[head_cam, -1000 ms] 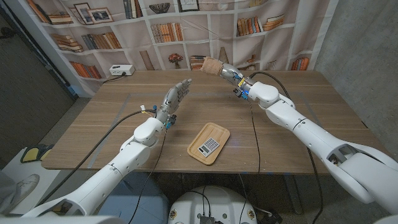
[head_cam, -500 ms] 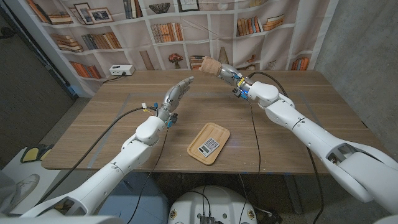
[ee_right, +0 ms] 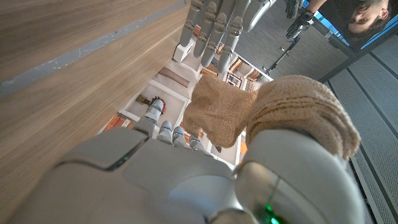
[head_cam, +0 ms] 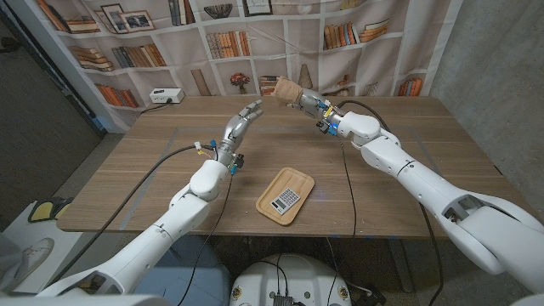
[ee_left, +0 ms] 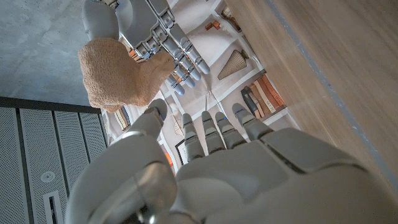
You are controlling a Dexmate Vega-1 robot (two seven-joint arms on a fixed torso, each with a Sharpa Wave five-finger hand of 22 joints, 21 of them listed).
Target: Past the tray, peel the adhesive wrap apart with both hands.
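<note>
Head view: right robot hand (head_cam: 308, 99) has the adhesive wrap (head_cam: 289, 91) on its thumb; left robot hand (head_cam: 241, 121) reaches empty, fingers apart.

The right robot hand (head_cam: 311, 100) covers the near part of the tan wrap (head_cam: 289, 90) (how it hangs on the thumb is too small to tell from the head view), and the markings on the small item in the tray (head_cam: 270, 206) are unreadable.
</note>
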